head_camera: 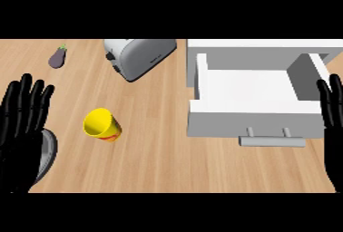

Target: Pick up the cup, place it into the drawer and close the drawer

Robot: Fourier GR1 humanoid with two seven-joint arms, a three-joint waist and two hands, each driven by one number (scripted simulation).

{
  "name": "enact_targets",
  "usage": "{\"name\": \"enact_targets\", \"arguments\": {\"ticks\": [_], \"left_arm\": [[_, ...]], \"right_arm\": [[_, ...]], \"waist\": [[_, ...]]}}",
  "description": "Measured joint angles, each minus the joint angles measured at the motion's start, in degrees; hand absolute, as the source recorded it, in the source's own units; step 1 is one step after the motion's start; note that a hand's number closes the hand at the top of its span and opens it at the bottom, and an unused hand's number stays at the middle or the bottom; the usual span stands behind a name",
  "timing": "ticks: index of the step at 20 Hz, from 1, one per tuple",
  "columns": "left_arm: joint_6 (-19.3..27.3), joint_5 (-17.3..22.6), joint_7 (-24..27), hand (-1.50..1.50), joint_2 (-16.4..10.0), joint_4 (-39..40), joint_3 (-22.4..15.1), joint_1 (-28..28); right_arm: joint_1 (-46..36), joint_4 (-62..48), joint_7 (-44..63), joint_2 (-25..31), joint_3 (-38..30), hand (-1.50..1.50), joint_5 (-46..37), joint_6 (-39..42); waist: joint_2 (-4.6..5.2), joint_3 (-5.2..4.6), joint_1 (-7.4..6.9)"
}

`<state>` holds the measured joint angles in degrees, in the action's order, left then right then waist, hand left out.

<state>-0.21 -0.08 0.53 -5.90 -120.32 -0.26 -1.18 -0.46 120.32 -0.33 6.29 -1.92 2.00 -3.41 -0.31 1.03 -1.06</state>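
I see through one camera in my head. It looks steeply down at the counter (167,158) from close by, facing 12 o'clock.

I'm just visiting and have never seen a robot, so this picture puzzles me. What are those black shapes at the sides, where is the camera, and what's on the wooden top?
The camera sits in the robot's head, looking steeply down at a wooden counter. The black shapes are its hands: the left hand at the left, the right hand at the right edge, both open, fingers up, holding nothing. On the counter sit a yellow cup, a silver toaster, a purple aubergine and a white drawer, pulled open. The job is to put the cup in that drawer; it is not there yet.
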Motion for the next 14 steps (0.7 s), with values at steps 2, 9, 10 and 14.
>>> {"name": "enact_targets", "arguments": {"ticks": [2, 9, 10, 14], "left_arm": [[3.3, -3.9, -1.2, -1.5, 1.4, 0.2, -0.7, 1.3], [25.2, -12.6, -3.4, -1.5, 5.0, 6.8, 0.1, 6.3], [28.7, -12.6, -3.0, -1.5, 5.2, 8.7, -0.8, 7.0], [38.4, -13.6, -3.9, -1.5, 5.6, 13.3, -4.5, 10.6]], "right_arm": [[0.8, -0.5, -1.1, -0.3, 0.6, -1.5, 0.4, 0.9], [-1.0, -1.4, 2.4, 0.0, 3.9, -1.5, 2.6, 3.9], [-1.5, -1.4, 3.4, 0.0, 4.5, -1.5, 3.1, 4.3], [-1.0, -1.3, 4.5, -0.7, 5.7, -1.5, 3.5, 4.8]], "waist": [[0.11, -0.37, 0.48], [0.52, -0.93, 1.47], [0.53, -0.96, 1.61], [0.41, -1.01, 1.54]]}}
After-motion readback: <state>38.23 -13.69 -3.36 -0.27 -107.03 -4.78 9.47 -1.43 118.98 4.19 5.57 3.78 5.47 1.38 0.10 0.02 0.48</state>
